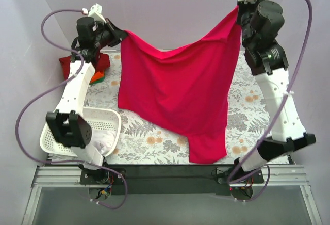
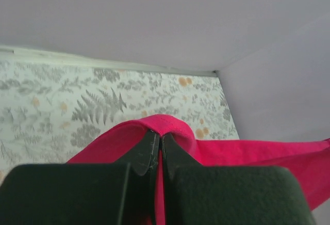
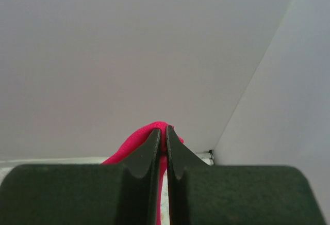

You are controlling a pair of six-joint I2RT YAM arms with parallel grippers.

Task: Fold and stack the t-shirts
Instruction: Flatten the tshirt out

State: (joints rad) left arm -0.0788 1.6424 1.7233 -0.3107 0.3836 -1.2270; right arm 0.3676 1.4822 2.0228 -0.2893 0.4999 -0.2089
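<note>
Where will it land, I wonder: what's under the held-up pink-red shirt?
Fern-print table cover shows around the pink-red shirt. The stretch straight beneath is hidden by the cloth; the white basket sits off to its left.

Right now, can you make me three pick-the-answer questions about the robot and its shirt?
1. Where on the table is the white basket?
A. near left corner
B. far right corner
C. middle

2. What colour is the lifted t-shirt?
A. green
B. pinkish-red
C. blue

3. How is it held?
A. folded flat
B. by one gripper only
C. pinched by the left gripper and the right gripper, hanging between them

Answers:
1 A, it sits at the near left edge in the top view.
2 B, the spread cloth is bright pinkish-red.
3 C, both wrist views show jaws shut on pink cloth.
</note>
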